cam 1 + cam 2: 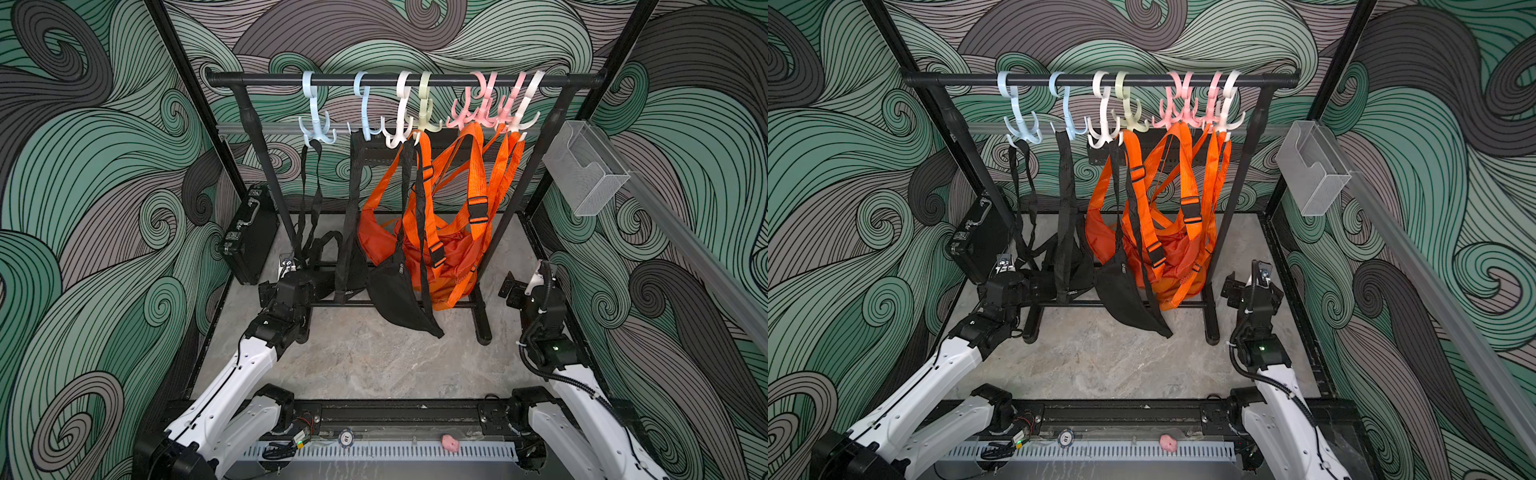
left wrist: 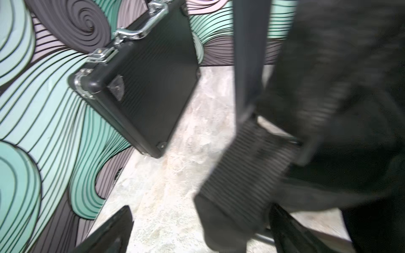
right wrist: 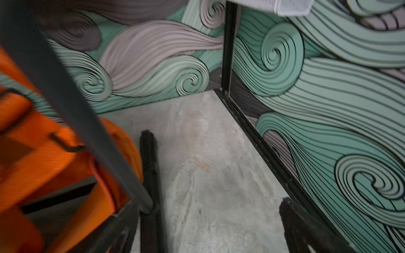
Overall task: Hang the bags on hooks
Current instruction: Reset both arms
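Bag [image 1: 326,266], black, is seen low at rack's [image 1: 415,79] left post, strap running upward; left gripper [image 1: 291,270], wide, just beside it; right gripper [image 1: 524,282], wide, empty, well apart.

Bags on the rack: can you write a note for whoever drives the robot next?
Left gripper: jaws open, gripping nothing, close by the black bag low at the rack's end.
Right gripper: jaws open, empty, beside the rack's other leg.
Orange bags and black ones all hang from hooks.
Done: no bag seen on the floor.
Left: probably only backing the arms away.
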Controlling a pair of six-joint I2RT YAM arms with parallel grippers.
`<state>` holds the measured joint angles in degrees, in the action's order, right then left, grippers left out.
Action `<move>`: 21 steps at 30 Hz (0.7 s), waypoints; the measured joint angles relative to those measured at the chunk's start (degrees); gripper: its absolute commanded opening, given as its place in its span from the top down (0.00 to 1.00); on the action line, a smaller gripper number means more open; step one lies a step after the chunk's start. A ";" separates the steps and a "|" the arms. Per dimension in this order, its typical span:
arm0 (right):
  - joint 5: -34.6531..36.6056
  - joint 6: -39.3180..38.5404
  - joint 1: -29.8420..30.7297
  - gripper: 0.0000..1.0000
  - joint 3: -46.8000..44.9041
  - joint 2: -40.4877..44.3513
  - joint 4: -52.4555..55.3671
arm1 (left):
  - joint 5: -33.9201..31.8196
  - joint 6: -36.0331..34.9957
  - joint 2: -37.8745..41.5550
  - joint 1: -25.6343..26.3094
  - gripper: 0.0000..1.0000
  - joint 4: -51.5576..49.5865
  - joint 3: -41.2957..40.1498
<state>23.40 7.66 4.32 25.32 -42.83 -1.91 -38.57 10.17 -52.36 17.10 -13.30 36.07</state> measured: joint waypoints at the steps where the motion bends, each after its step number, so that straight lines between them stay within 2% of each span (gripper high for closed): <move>1: -0.50 0.44 -0.87 0.01 -0.46 -1.62 -0.74 | -0.37 0.48 -0.42 -0.83 0.01 1.16 -0.52; 8: -2.03 1.38 -2.03 0.01 -2.43 -9.09 -7.85 | -1.14 2.80 -3.13 -6.23 0.01 4.61 -3.61; 15: -2.95 1.84 -5.14 0.01 -5.46 -10.60 -14.82 | -0.46 4.50 -4.50 -7.61 0.01 8.13 -4.39; 21: -6.25 1.97 -6.82 0.01 -7.30 -15.54 -22.51 | 2.21 2.97 -3.85 -9.35 0.01 12.98 -7.98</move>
<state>17.15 9.63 -2.50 18.02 -58.37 -24.43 -36.36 13.15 -56.21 7.75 -0.32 28.10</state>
